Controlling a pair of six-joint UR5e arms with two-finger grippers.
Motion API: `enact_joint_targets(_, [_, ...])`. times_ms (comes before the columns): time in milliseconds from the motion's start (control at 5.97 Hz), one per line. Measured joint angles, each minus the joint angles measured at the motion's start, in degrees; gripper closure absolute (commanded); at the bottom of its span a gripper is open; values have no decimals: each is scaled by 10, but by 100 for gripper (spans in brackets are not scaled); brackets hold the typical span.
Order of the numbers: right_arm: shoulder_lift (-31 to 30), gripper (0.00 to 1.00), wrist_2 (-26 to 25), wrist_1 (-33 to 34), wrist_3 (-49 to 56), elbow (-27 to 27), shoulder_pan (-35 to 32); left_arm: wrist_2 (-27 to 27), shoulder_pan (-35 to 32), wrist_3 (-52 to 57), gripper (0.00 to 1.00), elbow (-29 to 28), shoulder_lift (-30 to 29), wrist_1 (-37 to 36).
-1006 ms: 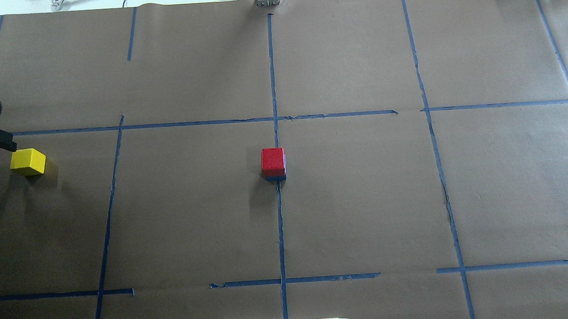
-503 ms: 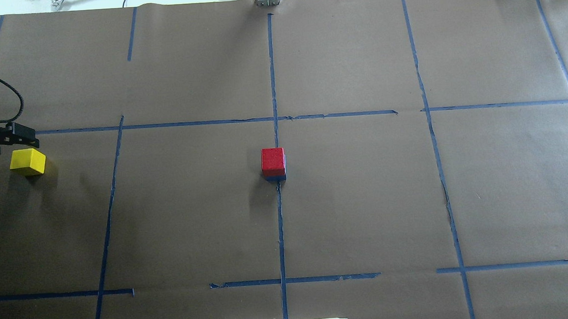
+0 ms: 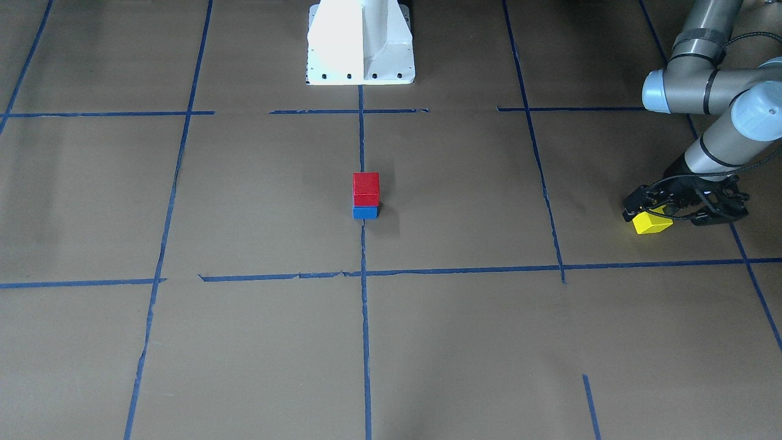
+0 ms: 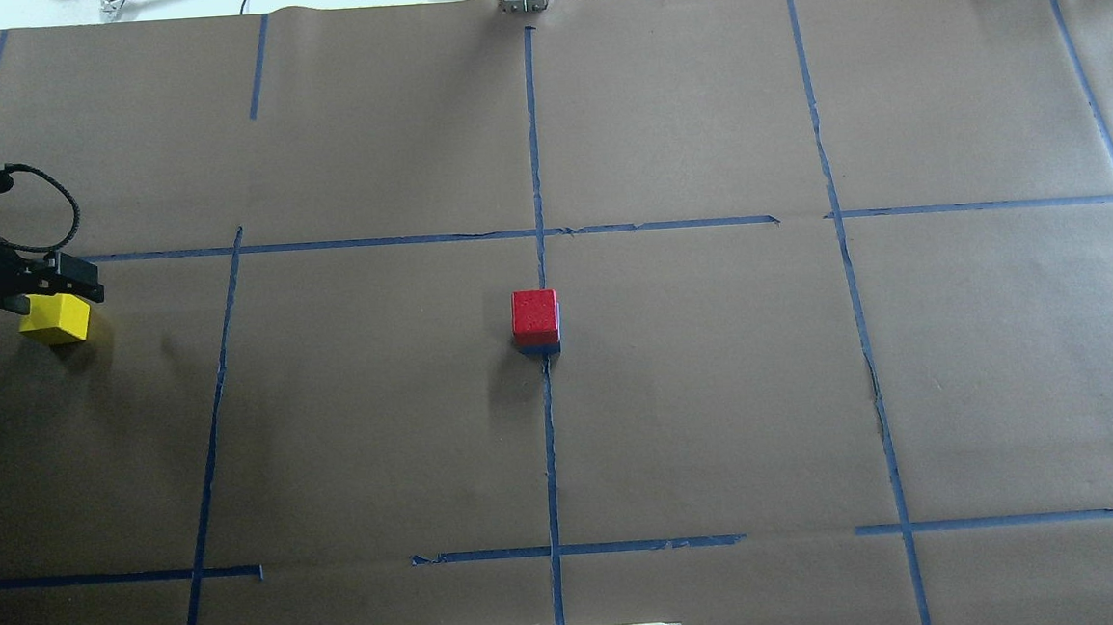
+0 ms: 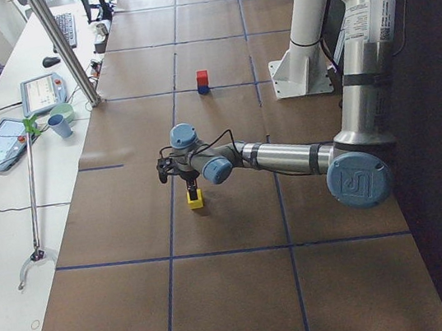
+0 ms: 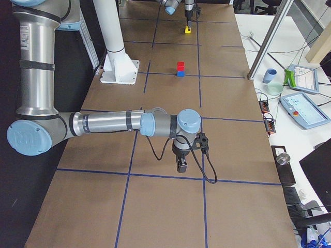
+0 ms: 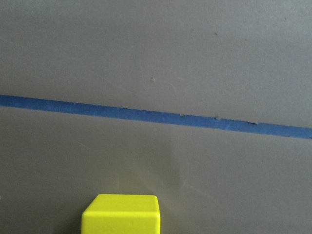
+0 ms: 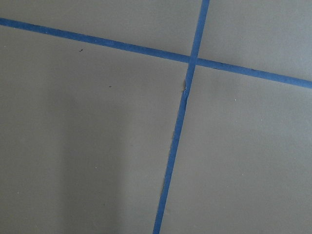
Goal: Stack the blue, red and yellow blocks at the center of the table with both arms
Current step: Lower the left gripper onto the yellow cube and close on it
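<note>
Even, diffuse light, sharp focus, with a soft shadow beside the red block [image 4: 534, 316].

At the table's [image 4: 718, 419] centre, one block [image 3: 366, 188] sits on another [image 3: 365, 212], on the middle tape line [image 4: 550, 448] straight out from the robot's base [image 3: 360, 43]. A third block [image 4: 54, 319] lies well apart toward the left end, the left gripper [image 3: 649, 211] just above it. The right gripper [image 6: 181, 166] hangs near a tape crossing toward the opposite end.
</note>
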State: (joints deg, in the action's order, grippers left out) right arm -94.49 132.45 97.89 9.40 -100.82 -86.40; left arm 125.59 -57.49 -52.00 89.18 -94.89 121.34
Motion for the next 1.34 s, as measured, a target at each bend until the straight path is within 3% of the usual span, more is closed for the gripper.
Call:
enact_joint_targets(503, [0, 0, 0, 0, 0, -1, 0, 43, -7, 3, 0, 4, 2, -3])
enact_joint_targets(1341, [0, 0, 0, 0, -1, 0, 0, 15, -32, 38, 0, -17, -1, -5])
